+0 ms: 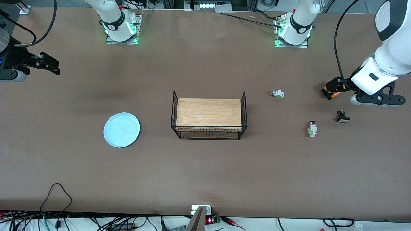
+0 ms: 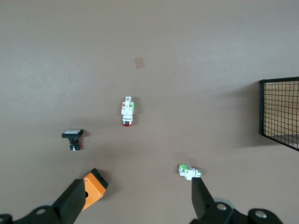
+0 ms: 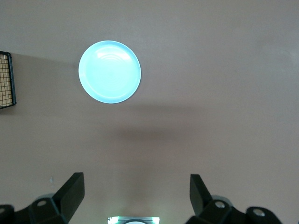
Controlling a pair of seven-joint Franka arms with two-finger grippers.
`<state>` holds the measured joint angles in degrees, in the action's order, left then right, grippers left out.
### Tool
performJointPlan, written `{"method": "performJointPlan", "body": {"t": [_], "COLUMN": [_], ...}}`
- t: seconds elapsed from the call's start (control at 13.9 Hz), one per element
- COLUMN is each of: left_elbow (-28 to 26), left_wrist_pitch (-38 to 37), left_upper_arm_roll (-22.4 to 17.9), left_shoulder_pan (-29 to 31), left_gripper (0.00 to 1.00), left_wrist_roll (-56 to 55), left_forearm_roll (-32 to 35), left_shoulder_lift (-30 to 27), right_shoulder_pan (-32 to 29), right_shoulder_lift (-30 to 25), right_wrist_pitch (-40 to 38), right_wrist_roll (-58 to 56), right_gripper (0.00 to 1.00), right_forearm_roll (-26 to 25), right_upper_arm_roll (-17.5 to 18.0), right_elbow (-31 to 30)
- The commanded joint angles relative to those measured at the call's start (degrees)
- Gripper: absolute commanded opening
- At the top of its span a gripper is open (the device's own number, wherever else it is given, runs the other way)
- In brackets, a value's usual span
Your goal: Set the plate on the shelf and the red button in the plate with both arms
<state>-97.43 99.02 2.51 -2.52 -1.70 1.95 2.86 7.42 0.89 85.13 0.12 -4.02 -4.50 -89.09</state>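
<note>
Plate (image 1: 121, 129) flat on bare table (image 1: 205, 173), toward right arm's end, at 9 o'clock from wire rack (image 1: 208, 117). Red button (image 1: 312, 129) lying at 3 o'clock from rack, between white part (image 1: 277, 94) at its 11 and black part (image 1: 342, 116) at its 2. Left gripper (image 2: 135, 198) up over table near black part, fingers apart, empty. Right gripper (image 3: 135, 193) over table's edge at its own end, fingers apart, empty.

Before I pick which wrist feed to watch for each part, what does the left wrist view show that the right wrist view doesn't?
Only the left wrist view: the red button, a similar white part, a small black part, an orange block, and the open left claw. Only the right wrist view: the plate and the open right claw. Both: the brown table and an edge of the wire rack.
</note>
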Motion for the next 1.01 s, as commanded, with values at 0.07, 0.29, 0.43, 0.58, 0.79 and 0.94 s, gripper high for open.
{"method": "performJointPlan", "body": {"t": [0.07, 0.29, 0.43, 0.58, 0.79, 0.94], "left_elbow": [1.9, 1.9, 1.8, 1.9, 1.9, 1.9], "left_wrist_pitch": [-1.4, -1.4, -1.4, -1.4, -1.4, -1.4], "left_upper_arm_roll": [0.1, 0.0, 0.0, 0.1, 0.1, 0.1], "left_shoulder_pan": [0.0, 0.1, 0.2, 0.1, 0.0, 0.0], "left_gripper": [1.00, 1.00, 1.00, 1.00, 1.00, 1.00], "left_wrist_roll": [0.7, 0.7, 0.6, 0.7, 0.6, 0.6], "left_forearm_roll": [1.2, 1.1, 1.0, 1.0, 1.0, 1.0], "left_shoulder_lift": [0.9, 0.9, 0.9, 0.9, 0.9, 0.9], "right_shoulder_pan": [-0.3, -0.3, -0.2, 0.1, -0.2, -0.5], "right_shoulder_lift": [0.5, 0.5, 0.5, 1.1, 3.0, 4.9], "right_wrist_pitch": [-0.4, -0.4, -0.4, -0.2, 0.2, 1.5], "right_wrist_roll": [0.8, 0.7, 0.6, 0.8, 1.3, 1.8], "right_gripper": [1.00, 1.00, 1.00, 1.00, 1.00, 1.00], "right_forearm_roll": [0.4, 0.4, 0.3, -0.5, -0.6, -0.5], "right_upper_arm_roll": [-0.1, -0.2, -0.2, 0.0, -0.1, -0.2], "right_elbow": [1.4, 1.4, 1.4, 1.4, 1.4, 1.5]}}
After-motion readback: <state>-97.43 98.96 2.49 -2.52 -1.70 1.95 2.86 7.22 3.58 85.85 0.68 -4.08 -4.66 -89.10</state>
